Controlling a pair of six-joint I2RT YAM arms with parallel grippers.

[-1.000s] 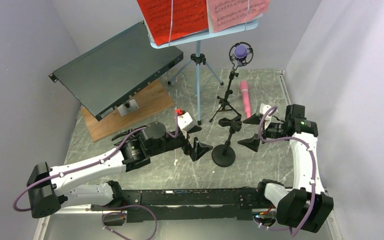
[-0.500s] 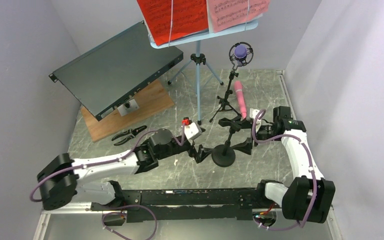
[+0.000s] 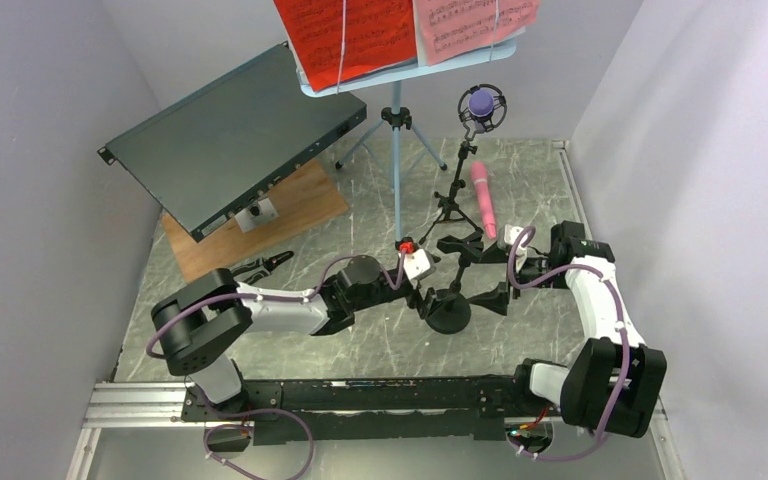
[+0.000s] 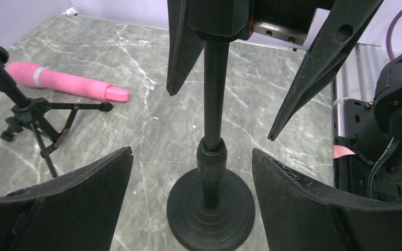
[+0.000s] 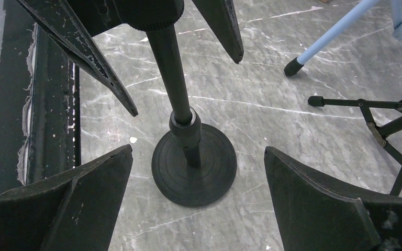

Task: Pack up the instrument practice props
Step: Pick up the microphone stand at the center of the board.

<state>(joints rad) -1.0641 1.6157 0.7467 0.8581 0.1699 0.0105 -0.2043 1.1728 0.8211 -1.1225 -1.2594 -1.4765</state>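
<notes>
As far as I can see, nothing is packed yet. My left gripper [image 3: 428, 298] and right gripper [image 3: 488, 286] both stand wide open and hold nothing. They face each other across the round-base stand [image 3: 450, 308], which stands upright at near centre. In both wrist views its pole rises between my fingers, with a gap on each side, so I'd say I'm only lining up a first grasp.

Everything else is where it was set out. The purple mic [image 3: 480, 103] sits on top of the tripod stand [image 3: 453, 205], just beyond the round-base stand. The pink mic [image 3: 483, 195] lies flat on the table [image 3: 260, 345] to the right of that tripod. At the far side the rack [image 3: 332, 88] is up on its legs, with the red page [image 3: 345, 35] and pink page [image 3: 470, 25] on it. I can't make out a white page.

No case or bag shows in any view, so I can't tell where the things are to go. Both stands, both mics, the pages and the rack all remain to be packed.
</notes>
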